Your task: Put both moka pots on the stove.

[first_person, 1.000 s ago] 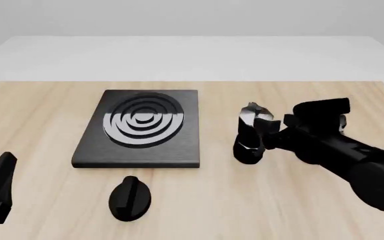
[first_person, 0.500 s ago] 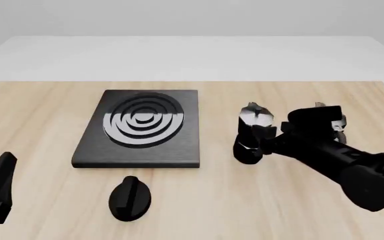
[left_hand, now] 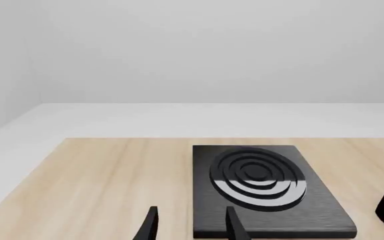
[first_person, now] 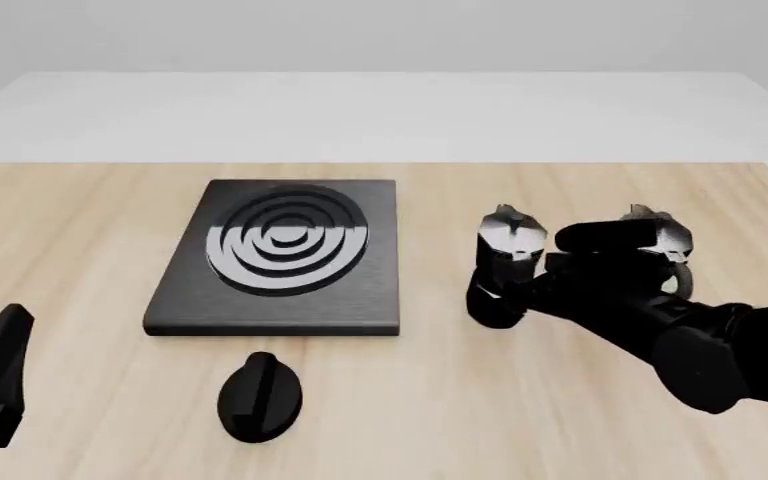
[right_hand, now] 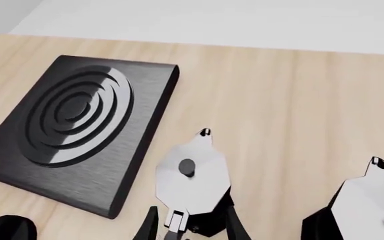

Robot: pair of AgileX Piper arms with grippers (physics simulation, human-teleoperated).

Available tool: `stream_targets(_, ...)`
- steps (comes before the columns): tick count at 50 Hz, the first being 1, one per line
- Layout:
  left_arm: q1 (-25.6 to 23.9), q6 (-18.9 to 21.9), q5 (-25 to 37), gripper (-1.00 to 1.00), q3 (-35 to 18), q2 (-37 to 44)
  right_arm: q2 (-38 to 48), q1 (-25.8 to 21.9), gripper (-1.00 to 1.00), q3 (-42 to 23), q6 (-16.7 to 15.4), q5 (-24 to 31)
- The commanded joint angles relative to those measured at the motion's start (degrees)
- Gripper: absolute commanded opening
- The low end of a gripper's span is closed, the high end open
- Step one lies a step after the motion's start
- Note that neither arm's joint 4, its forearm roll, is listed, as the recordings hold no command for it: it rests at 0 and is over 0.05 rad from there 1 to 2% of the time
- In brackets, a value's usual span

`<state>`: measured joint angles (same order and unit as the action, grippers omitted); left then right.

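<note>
Two small black faceted moka pots with silvery lids and knobs: near moka pot (first_person: 502, 268) at about 3 o'clock from the stove (first_person: 281, 258), upright on the table (first_person: 77, 230) and just clear of the slab's right edge; second moka pot (first_person: 654, 235) farther out at 3 o'clock, mostly hidden behind the right arm in the front view, lid and spout plain in the right wrist view (right_hand: 372, 200). Stove flat, dark grey, square, with concentric silver and black burner rings, bare on top. Black oval knob (first_person: 260, 396) on the wood at 6 o'clock from the stove.

Right gripper (right_hand: 188, 227) low beside the near pot, fingers either side of its handle; gripping or merely flanking, cannot tell. Right arm reaching in from 4 o'clock. Left gripper (left_hand: 190, 227) parked at 8 o'clock near the table's front edge, fingers apart with nothing between, aimed toward the stove.

Light wooden tabletop; pale grey floor and plain white walls beyond.
</note>
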<state>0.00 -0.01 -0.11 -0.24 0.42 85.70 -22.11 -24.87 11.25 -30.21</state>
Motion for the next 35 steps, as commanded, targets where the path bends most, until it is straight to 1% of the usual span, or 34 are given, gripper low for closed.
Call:
stream_targets(1,0.0,0.0,0.0,1.0,0.0,0.0,1.62,-0.73,1.0,-0.44,0.6,-0.42)
stream_targets(3,-0.01,0.0,0.0,1.0,0.0,0.0,1.08,-0.49,1.0,-0.11,0.07,-0.27)
stream_targets(4,-0.01,0.0,0.0,1.0,0.0,0.0,-0.01,0.06,-1.0,0.43,-1.36,0.08)
stream_targets(6,-0.01,0.02,0.0,1.0,0.0,0.0,-0.98,0.77,-1.0,0.83,-1.58,0.49)
stream_targets(8,0.0,-0.01,0.0,1.0,0.0,0.0,-0.4,0.54,-1.0,0.7,-0.55,0.38)
stream_targets(10,0.0,0.0,0.0,1.0,0.0,0.01,-0.43,0.57,-1.0,0.9,-0.5,0.2)
stream_targets(19,0.01,0.0,0.0,1.0,0.0,-0.01,-1.6,0.59,-1.0,1.12,-0.99,0.5)
stream_targets(25,-0.01,-0.01,0.0,1.0,0.0,0.01,-4.97,1.39,-1.0,1.5,-1.75,1.41)
stream_targets(26,-0.01,0.01,0.0,1.0,0.0,0.01,-6.73,1.33,-1.0,1.26,-2.33,2.32)
stream_targets(27,-0.01,0.01,0.0,1.0,0.0,0.01,-6.77,1.33,-1.0,1.25,-2.33,2.35)
stream_targets(28,0.0,0.0,0.0,1.0,0.0,0.0,-8.48,1.51,-1.0,0.98,-3.27,3.52)
stream_targets(31,-0.01,0.02,0.0,1.0,0.0,0.0,-10.69,0.83,-1.0,0.4,-4.51,4.95)
stream_targets(32,0.0,0.01,0.0,1.0,0.0,0.0,-12.13,0.64,-1.0,-0.01,-5.67,6.03)
stream_targets(35,0.0,0.01,0.0,1.0,0.0,-0.01,-13.42,0.94,-1.0,-0.8,-6.83,7.24)
